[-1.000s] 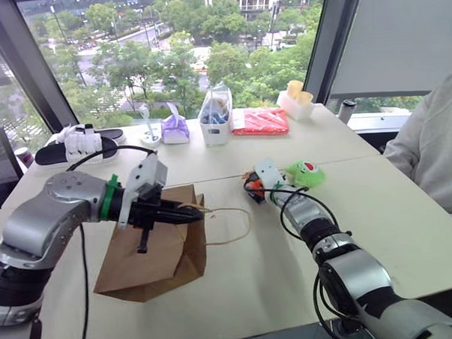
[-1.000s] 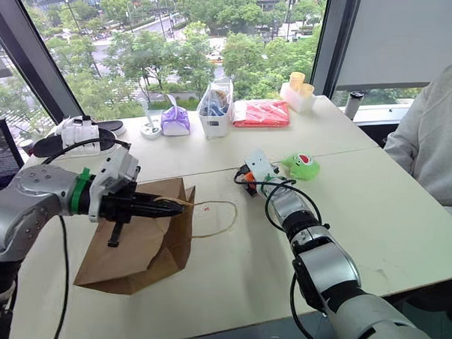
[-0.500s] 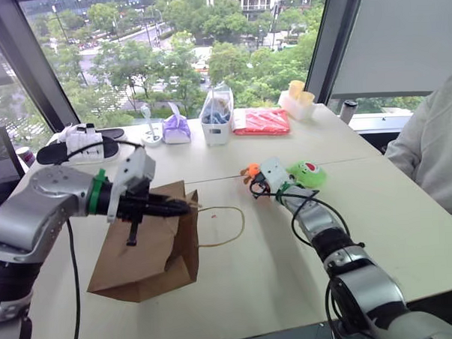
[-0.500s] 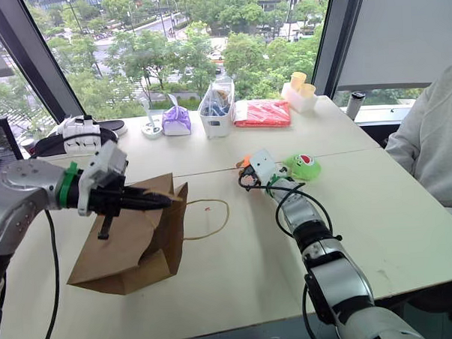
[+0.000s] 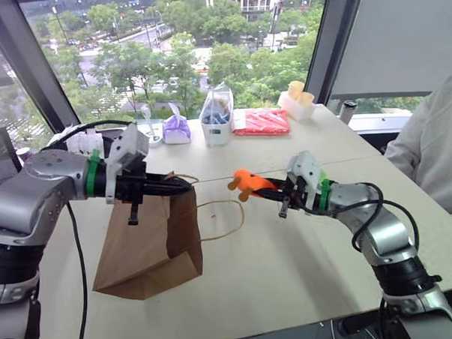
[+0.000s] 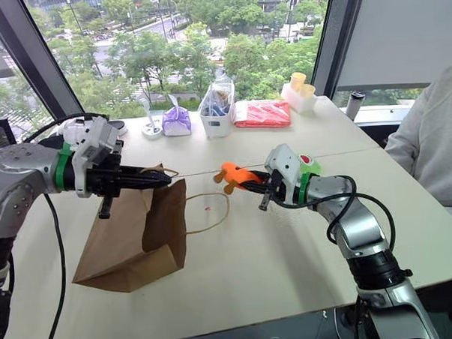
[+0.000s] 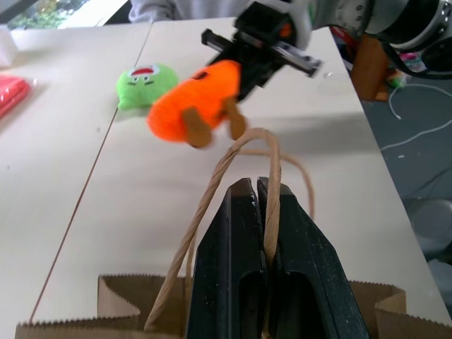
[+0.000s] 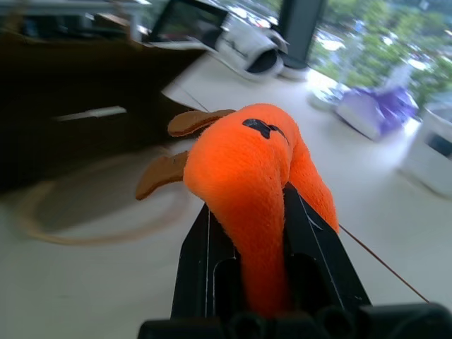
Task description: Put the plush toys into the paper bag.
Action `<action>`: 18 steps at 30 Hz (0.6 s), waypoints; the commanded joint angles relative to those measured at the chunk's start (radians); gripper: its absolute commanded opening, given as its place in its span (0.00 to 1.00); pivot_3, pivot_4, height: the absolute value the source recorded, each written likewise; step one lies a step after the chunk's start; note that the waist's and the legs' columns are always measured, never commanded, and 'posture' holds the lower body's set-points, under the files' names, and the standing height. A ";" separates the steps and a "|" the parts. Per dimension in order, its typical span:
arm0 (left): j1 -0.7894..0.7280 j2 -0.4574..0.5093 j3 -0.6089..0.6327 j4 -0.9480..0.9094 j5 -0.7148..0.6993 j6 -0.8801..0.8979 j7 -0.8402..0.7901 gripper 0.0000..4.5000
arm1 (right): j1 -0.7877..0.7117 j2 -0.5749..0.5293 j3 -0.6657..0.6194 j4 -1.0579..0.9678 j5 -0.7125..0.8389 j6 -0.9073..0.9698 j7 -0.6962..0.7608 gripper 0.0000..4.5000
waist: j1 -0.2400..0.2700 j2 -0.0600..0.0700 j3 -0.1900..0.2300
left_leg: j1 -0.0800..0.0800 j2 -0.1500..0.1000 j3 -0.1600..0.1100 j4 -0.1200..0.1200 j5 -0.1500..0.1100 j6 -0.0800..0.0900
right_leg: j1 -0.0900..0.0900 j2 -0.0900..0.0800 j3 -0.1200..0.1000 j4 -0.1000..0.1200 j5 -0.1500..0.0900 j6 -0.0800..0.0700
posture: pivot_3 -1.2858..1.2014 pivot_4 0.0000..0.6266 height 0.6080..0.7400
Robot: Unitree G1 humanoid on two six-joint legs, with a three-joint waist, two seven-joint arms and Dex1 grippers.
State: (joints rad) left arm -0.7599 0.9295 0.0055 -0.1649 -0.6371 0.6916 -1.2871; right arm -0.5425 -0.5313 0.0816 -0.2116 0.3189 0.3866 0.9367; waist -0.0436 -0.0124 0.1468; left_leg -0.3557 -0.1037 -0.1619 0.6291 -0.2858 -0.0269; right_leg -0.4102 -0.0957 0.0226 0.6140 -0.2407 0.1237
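We risk the orange plush toy [image 5: 245,183], clenched in our right pincer [image 5: 267,189], snagging the cord handle [image 7: 240,152] our left pincer [image 5: 183,186] pinches, beside the paper bag [image 5: 150,240].

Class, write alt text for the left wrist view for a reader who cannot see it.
The left pincer is shut on a twisted cord handle of the paper bag. Beyond it, the right pincer holds the orange plush toy above the table; the green plush toy lies behind.
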 commanded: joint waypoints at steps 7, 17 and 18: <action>-0.033 -0.048 -0.039 0.025 0.050 -0.060 -0.019 0.00 | -0.073 -0.012 0.129 -0.013 -0.163 -0.256 0.029 0.00 | 0.008 0.000 0.000 | -0.001 0.000 0.000 0.001 0.002 -0.004 | 0.000 0.000 0.000 0.000 0.000 0.000 | 0.52 0.24 1.00; -0.077 -0.129 -0.079 0.097 0.105 -0.116 -0.025 0.00 | -0.165 0.041 0.297 0.156 -0.439 -0.606 -0.025 0.00 | 0.007 -0.001 0.000 | -0.001 -0.001 0.001 0.001 0.003 -0.005 | -0.001 0.000 0.000 0.000 0.000 0.000 | 0.52 0.24 1.00; -0.079 -0.136 -0.080 0.100 0.109 -0.120 -0.024 0.00 | -0.175 0.046 0.312 0.165 -0.468 -0.636 -0.033 0.00 | 0.007 -0.001 0.000 | -0.001 -0.001 0.001 0.001 0.003 -0.005 | -0.001 0.000 0.000 0.000 0.000 0.000 | 0.52 0.24 1.00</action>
State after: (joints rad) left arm -0.8201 0.7957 -0.0798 -0.0603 -0.5373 0.5958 -1.3082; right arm -0.6885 -0.4967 0.3835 -0.0385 -0.1099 -0.1923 0.9269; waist -0.0367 -0.0130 0.1466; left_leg -0.3564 -0.1042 -0.1611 0.6297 -0.2831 -0.0317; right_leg -0.4112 -0.0958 0.0226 0.6143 -0.2407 0.1237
